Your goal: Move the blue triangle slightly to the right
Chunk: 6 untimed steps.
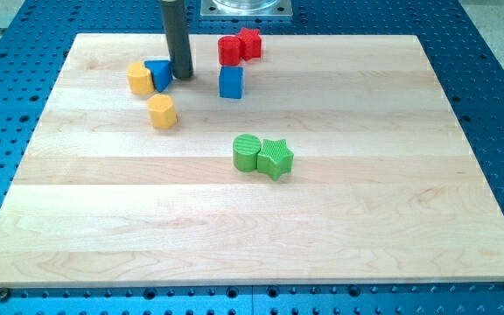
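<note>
The blue triangle (159, 74) lies near the view's top left on the wooden board (252, 219), touching a yellow block (140, 78) on its left. My tip (182, 75) stands right against the blue triangle's right side. A blue cube (231, 82) sits further to the right of my tip.
A yellow hexagonal block (162, 112) lies below the blue triangle. Two red blocks (229, 50) (249, 42) sit together at the top edge. A green cylinder (247, 152) and green star (276, 158) touch near the board's middle. A metal arm base (246, 8) sits at the top.
</note>
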{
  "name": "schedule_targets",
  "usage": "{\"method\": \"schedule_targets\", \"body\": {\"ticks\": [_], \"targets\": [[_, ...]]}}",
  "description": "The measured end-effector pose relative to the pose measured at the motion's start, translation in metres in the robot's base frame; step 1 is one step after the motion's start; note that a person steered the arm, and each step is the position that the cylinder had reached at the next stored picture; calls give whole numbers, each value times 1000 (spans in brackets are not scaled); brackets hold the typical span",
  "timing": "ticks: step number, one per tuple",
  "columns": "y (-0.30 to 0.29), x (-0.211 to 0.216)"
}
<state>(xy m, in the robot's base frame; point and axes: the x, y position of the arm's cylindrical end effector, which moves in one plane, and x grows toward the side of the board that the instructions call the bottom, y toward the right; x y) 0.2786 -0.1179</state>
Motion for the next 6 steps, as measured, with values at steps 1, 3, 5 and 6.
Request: {"method": "schedule_targets", "body": {"ticks": [1,3,5,6], "targets": [[-33,-7],[-137,5],[-99,44],[-116,37]]}}
